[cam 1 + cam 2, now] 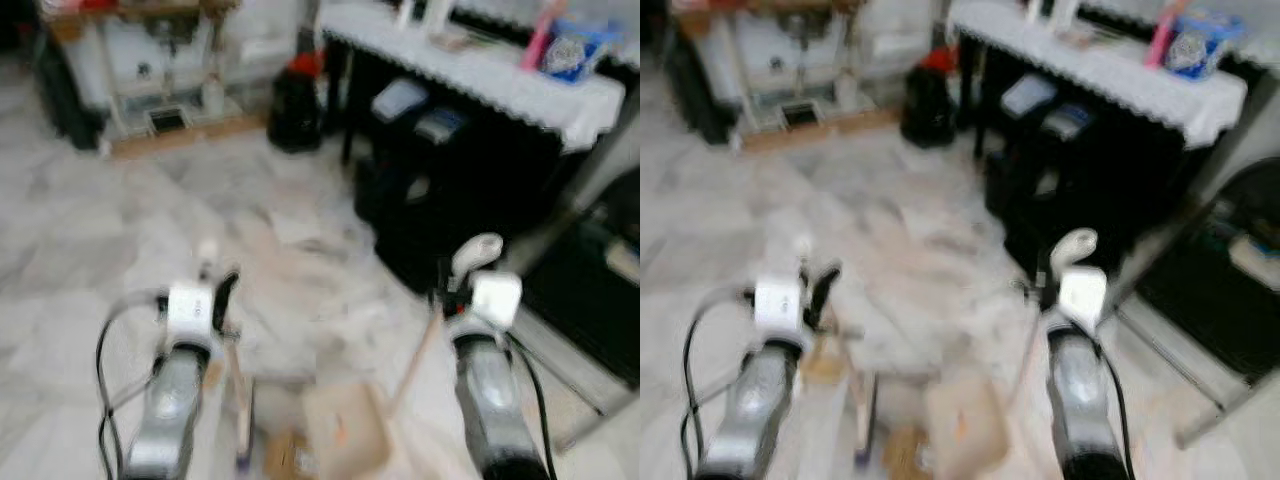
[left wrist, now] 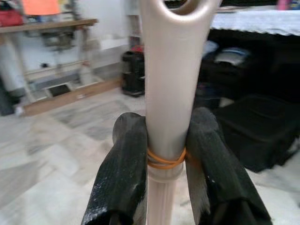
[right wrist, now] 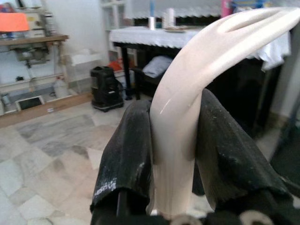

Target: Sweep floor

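Looking down from the robot's head at a pale marbled tile floor (image 1: 100, 230), blurred by camera motion.

At left, the left gripper (image 2: 168, 164) closing both black fingers (image 2: 123, 173) tight on the beige plastic broom handle (image 2: 171, 84), just above an orange rubber band (image 2: 165, 159) wrapped around the shaft. Near the bottom edge, the broom's lower end (image 1: 243, 415) resting on the floor between the two arms.

At centre near, the beige plastic dustpan (image 1: 345, 435) lying on the tiles just beside the broom, with a small brownish scrap (image 1: 290, 455) next to it; too blurred to identify.

At right, the right gripper (image 3: 176, 154) clamping both fingers on the curved cream dustpan handle (image 3: 187, 93), its hooked top (image 1: 477, 250) rising above the wrist and its thin shaft (image 1: 415, 360) slanting down to the pan.

Doing this step well, as a judgement: keeping the dustpan lip flat against the tiles and steady while drawing the broom toward it in short low strokes, holding both grips firm so neither handle twists, and steering wide of the furniture at right.

Counting: two grippers, each holding one handle; one broom; one dustpan; one rubber band. Far left, one wooden workbench (image 1: 140, 20). Far centre, one black canister with a red object behind it. Far right, one dark table under a white lace cloth (image 1: 480, 70), with dark bags (image 1: 440, 190) stowed beneath.
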You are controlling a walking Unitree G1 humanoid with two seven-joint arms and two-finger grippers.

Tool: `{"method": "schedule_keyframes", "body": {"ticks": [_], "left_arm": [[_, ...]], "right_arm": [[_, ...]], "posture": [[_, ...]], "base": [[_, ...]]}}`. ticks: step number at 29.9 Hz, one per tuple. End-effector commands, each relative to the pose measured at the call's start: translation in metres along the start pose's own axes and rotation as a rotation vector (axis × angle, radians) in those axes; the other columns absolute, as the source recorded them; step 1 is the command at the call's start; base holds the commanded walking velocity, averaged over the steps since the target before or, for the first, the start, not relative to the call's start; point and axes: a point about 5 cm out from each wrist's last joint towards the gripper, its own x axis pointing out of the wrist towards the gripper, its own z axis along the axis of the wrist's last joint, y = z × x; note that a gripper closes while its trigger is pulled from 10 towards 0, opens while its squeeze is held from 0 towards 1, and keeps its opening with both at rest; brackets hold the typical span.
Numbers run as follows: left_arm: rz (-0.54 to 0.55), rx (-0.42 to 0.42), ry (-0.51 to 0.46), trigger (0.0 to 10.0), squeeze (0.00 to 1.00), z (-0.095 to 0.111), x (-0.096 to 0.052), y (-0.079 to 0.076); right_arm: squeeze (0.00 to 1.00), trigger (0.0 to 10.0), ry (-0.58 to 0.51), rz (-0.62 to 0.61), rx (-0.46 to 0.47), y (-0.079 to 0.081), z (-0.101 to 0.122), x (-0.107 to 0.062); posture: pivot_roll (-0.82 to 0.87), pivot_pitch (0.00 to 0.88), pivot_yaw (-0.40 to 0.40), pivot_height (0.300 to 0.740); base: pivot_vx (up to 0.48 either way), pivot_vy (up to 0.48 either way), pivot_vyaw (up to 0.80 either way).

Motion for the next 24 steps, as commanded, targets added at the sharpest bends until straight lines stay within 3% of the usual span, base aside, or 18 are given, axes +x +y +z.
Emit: {"method": "schedule_keyframes", "body": {"ticks": [1,7,10,16,24], "left_arm": [[0.007,0.01,-0.026,10.0,0.0,0.005,0.001,0.005],[0.002,0.013,-0.019,10.0,0.0,0.004,0.0,0.005],[0.002,0.015,-0.012,10.0,0.0,0.003,-0.001,0.006],[0.002,0.024,0.003,10.0,0.0,0.001,-0.004,0.01],[0.004,0.033,0.014,10.0,0.0,0.0,-0.006,0.018]], "right_arm": [[0.0,10.0,-0.043,-0.005,-0.021,-0.003,0.009,0.004],[0.0,10.0,0.006,-0.045,-0.057,-0.011,0.002,0.002],[0.0,10.0,0.044,-0.094,-0.109,-0.024,-0.006,0.0],[0.0,10.0,0.085,-0.117,-0.283,-0.04,-0.013,-0.004],[0.0,10.0,0.153,-0.223,-0.328,-0.061,-0.025,-0.009]], "posture": [[0.05,0.0,-0.056,0.74],[0.05,0.0,-0.054,0.74],[0.05,0.0,-0.052,0.74],[0.04,0.013,-0.046,0.74],[0.05,0.023,-0.035,0.74]], "base": [[0.0,0.0,0.0],[0.0,0.0,0.0],[0.0,0.0,0.0],[0.0,0.0,0.0],[0.0,0.0,0.0]]}}
